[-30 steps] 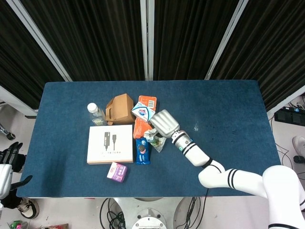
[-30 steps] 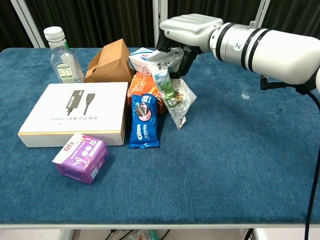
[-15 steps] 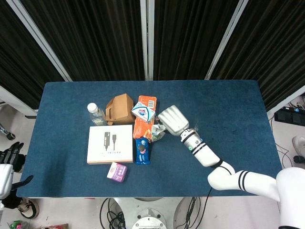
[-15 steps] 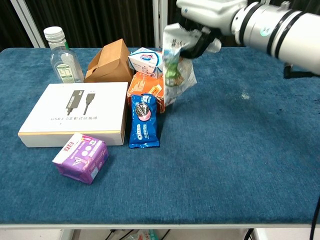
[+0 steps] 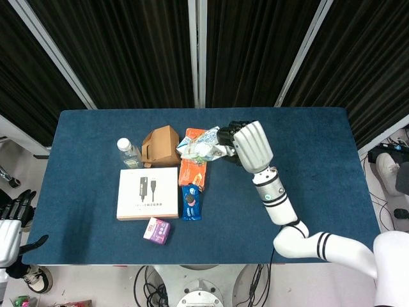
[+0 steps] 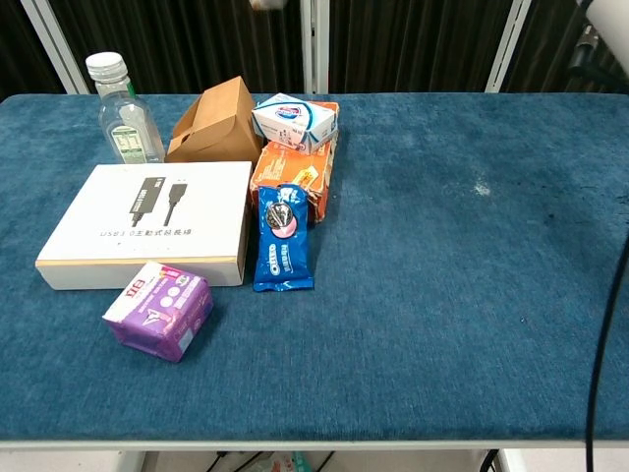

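Observation:
My right hand (image 5: 248,144) is raised high above the blue table (image 5: 307,160) and grips a crinkled, clear-and-green snack bag (image 5: 203,148). In the head view the bag hangs over the white-and-blue carton and the orange pack (image 5: 192,173). The chest view shows neither the hand nor most of the bag; they are above its top edge. My left hand (image 5: 11,225) hangs off the table's front left corner, fingers apart and holding nothing.
On the table's left half lie a white flat box (image 6: 147,221), a clear bottle (image 6: 123,108), a brown carton (image 6: 216,123), a white-and-blue carton (image 6: 293,120), a blue cookie pack (image 6: 282,239) and a purple pack (image 6: 159,310).
My right hand has lifted the snack bag from beside the cookie pack up and toward the table's far side, out of the chest view. The left hand has hardly moved.

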`<state>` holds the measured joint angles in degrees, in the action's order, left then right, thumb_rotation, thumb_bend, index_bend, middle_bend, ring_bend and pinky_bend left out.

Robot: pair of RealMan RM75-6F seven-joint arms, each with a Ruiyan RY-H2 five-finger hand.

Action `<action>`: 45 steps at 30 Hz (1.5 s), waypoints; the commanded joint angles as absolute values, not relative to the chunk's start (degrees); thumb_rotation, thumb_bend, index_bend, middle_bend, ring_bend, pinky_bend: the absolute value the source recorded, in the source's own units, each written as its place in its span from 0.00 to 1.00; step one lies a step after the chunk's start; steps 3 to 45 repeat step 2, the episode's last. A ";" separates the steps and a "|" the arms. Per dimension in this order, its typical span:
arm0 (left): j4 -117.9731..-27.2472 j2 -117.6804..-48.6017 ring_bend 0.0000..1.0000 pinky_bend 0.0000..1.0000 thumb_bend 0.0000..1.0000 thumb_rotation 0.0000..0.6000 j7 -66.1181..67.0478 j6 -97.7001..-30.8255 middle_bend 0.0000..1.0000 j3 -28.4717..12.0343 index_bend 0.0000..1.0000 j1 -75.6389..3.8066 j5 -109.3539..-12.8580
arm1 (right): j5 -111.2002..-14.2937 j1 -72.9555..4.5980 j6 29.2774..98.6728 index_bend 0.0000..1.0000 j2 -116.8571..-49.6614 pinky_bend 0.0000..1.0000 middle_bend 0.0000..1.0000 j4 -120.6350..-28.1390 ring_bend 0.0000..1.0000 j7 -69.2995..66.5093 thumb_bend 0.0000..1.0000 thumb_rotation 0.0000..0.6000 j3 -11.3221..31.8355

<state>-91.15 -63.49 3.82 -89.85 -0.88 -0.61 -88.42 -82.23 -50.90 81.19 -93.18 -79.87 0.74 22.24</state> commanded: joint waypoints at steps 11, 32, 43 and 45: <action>-90.89 -63.54 0.13 0.23 0.04 1.00 3.59 -89.98 0.05 -0.71 0.08 -0.30 -88.23 | -83.71 -51.46 83.66 1.00 -96.93 0.87 0.83 -76.80 0.75 -1.28 0.30 1.00 24.22; -90.89 -63.54 0.13 0.23 0.04 1.00 3.59 -89.98 0.05 -0.71 0.08 -0.30 -88.23 | -83.71 -51.46 83.66 1.00 -96.93 0.87 0.83 -76.80 0.75 -1.28 0.30 1.00 24.22; -90.89 -63.54 0.13 0.23 0.04 1.00 3.59 -89.98 0.05 -0.71 0.08 -0.30 -88.23 | -83.71 -51.46 83.66 1.00 -96.93 0.87 0.83 -76.80 0.75 -1.28 0.30 1.00 24.22; -90.89 -63.54 0.13 0.23 0.04 1.00 3.59 -89.98 0.05 -0.71 0.08 -0.30 -88.23 | -83.71 -51.46 83.66 1.00 -96.93 0.87 0.83 -76.80 0.75 -1.28 0.30 1.00 24.22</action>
